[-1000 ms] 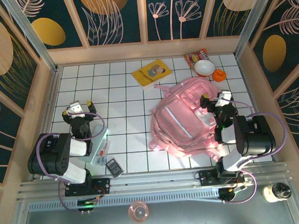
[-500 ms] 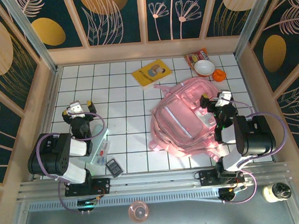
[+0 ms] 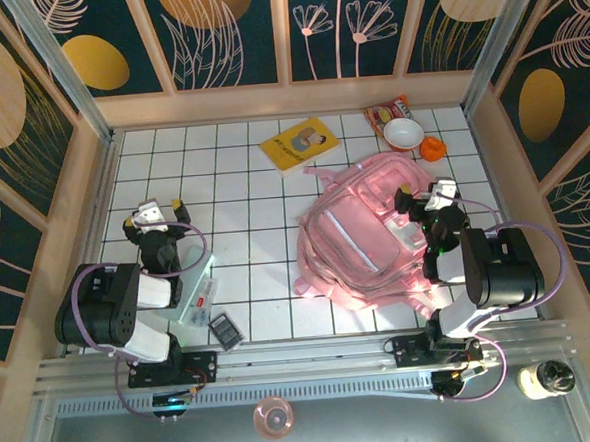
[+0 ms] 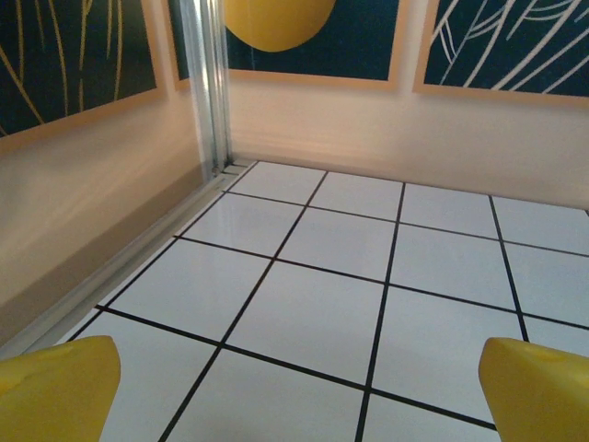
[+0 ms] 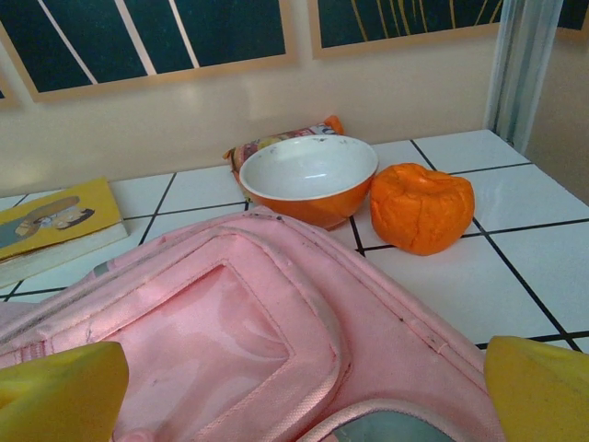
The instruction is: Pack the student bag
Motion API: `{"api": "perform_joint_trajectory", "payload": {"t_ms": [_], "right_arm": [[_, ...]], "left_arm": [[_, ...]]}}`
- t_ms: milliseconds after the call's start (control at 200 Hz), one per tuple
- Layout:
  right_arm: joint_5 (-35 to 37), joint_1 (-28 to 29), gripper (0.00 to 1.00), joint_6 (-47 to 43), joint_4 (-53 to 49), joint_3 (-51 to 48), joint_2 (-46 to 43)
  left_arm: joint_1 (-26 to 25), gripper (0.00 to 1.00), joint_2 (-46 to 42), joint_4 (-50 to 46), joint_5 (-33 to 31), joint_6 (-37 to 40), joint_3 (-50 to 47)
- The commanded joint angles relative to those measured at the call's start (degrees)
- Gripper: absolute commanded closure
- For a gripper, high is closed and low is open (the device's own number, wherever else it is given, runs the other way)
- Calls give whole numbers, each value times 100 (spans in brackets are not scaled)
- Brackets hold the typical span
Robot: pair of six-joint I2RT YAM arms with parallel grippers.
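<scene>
The student bag (image 3: 361, 239), a large pink backpack, lies flat on the white tiles at centre right. Its pink fabric and translucent panel (image 5: 230, 341) spread across the lower half of the right wrist view. My right gripper (image 3: 429, 199) hovers over the bag's right edge, open, its yellow fingertips (image 5: 64, 391) wide apart with nothing between them. My left gripper (image 3: 155, 218) rests at the left side over bare tiles (image 4: 304, 313), open, with yellow fingertips (image 4: 55, 387) far apart.
A yellow book (image 3: 299, 144) lies behind the bag. An orange-and-white bowl (image 5: 308, 177), an orange fruit (image 5: 421, 206) and a snack packet (image 3: 386, 109) sit at the back right. A clear case (image 3: 197, 290) and a dark calculator (image 3: 225, 330) lie near the left arm.
</scene>
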Motion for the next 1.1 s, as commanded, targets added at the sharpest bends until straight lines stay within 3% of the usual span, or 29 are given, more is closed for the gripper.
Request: {"api": "perform_joint_trajectory", "payload": {"t_ms": [0, 110, 240, 330, 455, 606, 686, 771, 946, 1091], "right_arm": [[-121, 14, 1, 35, -551, 132, -546], [-111, 4, 1, 217, -2129, 563, -1564], [-340, -27, 1, 690, -4793, 1688, -2554], [-778, -27, 1, 899, -6574, 2685, -2797], [-1060, -29, 1, 1491, -8438, 3651, -2800], [-776, -45, 1, 2338, -10041, 3868, -2893], [-325, -222, 1, 2771, -10605, 3572, -3079], [-508, -814, 1, 3040, -10902, 3163, -3244], [-1055, -1958, 2, 3275, -10632, 2464, -3554], [-1132, -2220, 3, 3221, -10182, 1980, -3505]], "left_arm": [[39, 2, -479, -426, 182, 39, 141], [34, 8, -1336, -2016, 371, -58, 614], [32, 20, -2103, -4074, 684, -731, 1415], [13, 32, -2322, -5221, 1365, -1315, 1955], [-268, 39, -2342, -6192, 2081, -1790, 2367], [-881, 42, -2104, -6684, 2709, -2297, 2607], [-1267, 42, -1752, -6539, 3049, -2663, 2708], [-1824, 42, -1162, -6406, 3173, -2713, 3017], [-2835, 46, 446, -6156, 3473, -2339, 4113], [-3293, 48, 1931, -6031, 3803, -2443, 5206]]}}
